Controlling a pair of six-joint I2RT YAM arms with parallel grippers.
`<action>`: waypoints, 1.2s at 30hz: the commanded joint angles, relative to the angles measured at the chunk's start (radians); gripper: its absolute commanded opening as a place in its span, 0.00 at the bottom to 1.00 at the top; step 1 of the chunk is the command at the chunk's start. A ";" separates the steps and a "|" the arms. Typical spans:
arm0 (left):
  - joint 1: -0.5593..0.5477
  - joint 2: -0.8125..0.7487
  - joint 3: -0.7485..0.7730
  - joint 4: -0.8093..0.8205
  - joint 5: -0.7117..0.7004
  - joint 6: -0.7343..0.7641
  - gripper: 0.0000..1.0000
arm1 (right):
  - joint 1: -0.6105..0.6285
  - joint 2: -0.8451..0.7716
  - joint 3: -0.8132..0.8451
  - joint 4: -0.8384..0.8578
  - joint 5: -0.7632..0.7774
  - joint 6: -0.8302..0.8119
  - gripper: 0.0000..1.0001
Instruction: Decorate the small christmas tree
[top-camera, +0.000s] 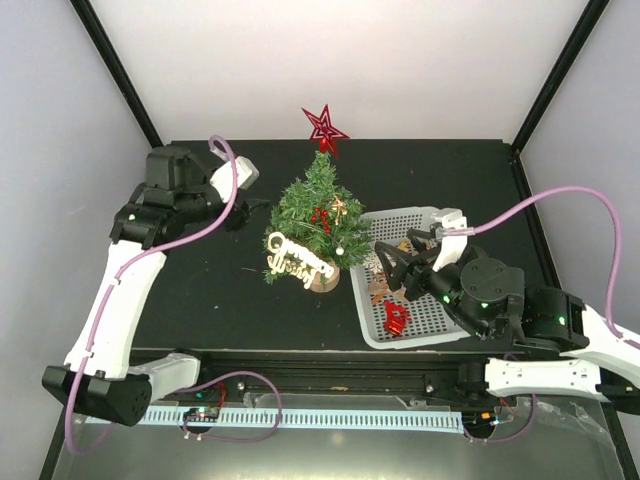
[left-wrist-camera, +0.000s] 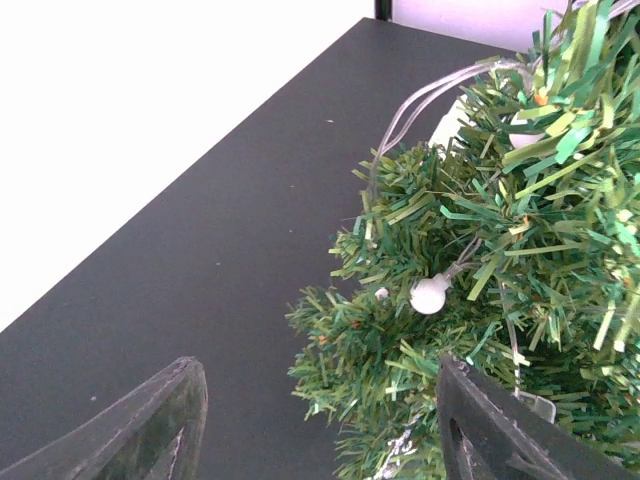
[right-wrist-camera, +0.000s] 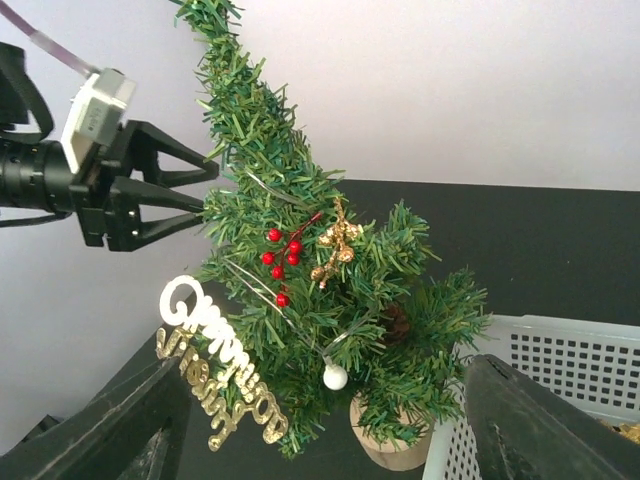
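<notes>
One black table (top-camera: 200, 300) is shown with two robot arms bolted at its near edge. One small christmas tree (top-camera: 315, 215) stands upright near the middle of the table on a round wooden base (top-camera: 325, 280).

One white basket (top-camera: 420, 212) is set just to the right of the tree, close beside its base. One red ornament (top-camera: 397, 318) is seen lying in the near part of the basket. A few brown and gold pieces (top-camera: 380, 290) lie beside it, partly hidden by the arm, so their number cannot be told.

The left gripper (right-wrist-camera: 208, 193) is held at the left side of the tree, about halfway up. Its fingers are spread, with the tips at the needles. The right gripper (top-camera: 388, 268) is held over the basket to the right of the tree, facing it, with its fingers wide apart and nothing between them.

Five decorations are counted on the tree:
- One red star (top-camera: 325, 128) is fixed at the top.
- One gold lettered sign (top-camera: 298, 258) hangs low on the front left.
- One sprig of red berries (right-wrist-camera: 282, 258) is set mid-height.
- One gold bow (right-wrist-camera: 335, 245) sits just beside the berries.
- One string of small white bulbs (left-wrist-camera: 429, 295) on clear wire is threaded through the branches.
</notes>
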 joint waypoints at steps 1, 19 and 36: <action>0.036 -0.056 0.064 -0.046 -0.031 -0.018 0.64 | -0.003 -0.023 -0.027 0.006 0.039 0.023 0.80; 0.097 -0.417 0.129 -0.565 0.186 0.076 0.99 | -0.003 -0.028 0.265 -0.669 0.074 0.266 1.00; 0.183 -0.585 -0.024 -0.514 0.280 0.026 0.99 | -0.003 -0.287 0.221 -0.571 0.027 0.185 1.00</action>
